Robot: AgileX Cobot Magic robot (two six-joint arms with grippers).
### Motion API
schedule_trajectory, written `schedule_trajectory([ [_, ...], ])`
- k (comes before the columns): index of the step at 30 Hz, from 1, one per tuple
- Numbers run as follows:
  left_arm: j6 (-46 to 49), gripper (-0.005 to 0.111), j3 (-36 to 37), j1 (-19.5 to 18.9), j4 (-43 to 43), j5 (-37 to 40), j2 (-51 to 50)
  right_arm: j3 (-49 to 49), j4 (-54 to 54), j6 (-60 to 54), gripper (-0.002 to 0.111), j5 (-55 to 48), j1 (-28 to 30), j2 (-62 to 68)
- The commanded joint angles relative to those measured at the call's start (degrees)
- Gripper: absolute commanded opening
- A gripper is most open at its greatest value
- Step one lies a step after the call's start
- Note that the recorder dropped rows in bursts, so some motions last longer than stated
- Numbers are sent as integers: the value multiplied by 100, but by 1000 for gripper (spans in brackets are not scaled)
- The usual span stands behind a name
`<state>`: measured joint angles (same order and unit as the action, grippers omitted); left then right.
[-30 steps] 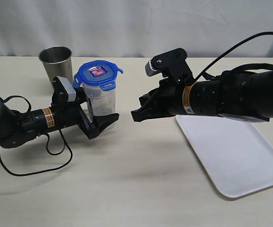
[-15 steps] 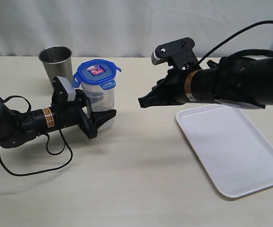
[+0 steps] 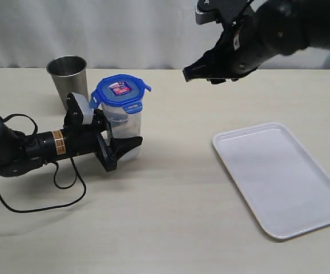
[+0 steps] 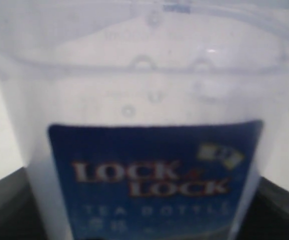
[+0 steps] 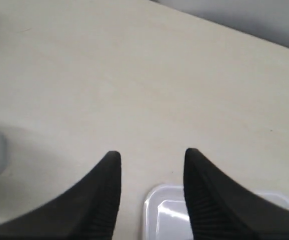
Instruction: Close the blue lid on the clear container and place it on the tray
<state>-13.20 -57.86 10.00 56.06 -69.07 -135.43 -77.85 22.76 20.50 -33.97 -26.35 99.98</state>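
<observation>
A white curtain hung behind the beige worktop. Towards its back left stood the clear container, the blue lid sitting on top, just beside a steel cup. The left gripper lay low on the worktop, its jaws set wide and closed against the container's lower sides. The right gripper hung high over the back edge, jaws parted and empty. The tray lay bare by the right edge.

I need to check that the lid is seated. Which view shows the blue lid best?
The exterior view: the blue lid sits on the clear container, seen whole from above. The left wrist view is filled by the container's labelled wall; the right wrist view shows no lid.
</observation>
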Motion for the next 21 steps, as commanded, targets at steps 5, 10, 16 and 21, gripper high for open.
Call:
schedule_trajectory([
  [5, -27, 0, -27, -11, 498, -89, 126, -1229, -6219, -5303, 40, -1482, 554, -22],
  [10, -83, 0, -137, -11, 802, -89, 126, -1529, -6000, -4968, 40, -1588, 271, 424],
  [16, -83, 0, -137, -11, 802, -89, 126, -2159, -4925, -3790, 55, -1839, 91, 1074],
  [21, -83, 0, -135, -11, 775, -89, 126, -2449, -4945, -3567, 51, -2356, 91, 1465],
])
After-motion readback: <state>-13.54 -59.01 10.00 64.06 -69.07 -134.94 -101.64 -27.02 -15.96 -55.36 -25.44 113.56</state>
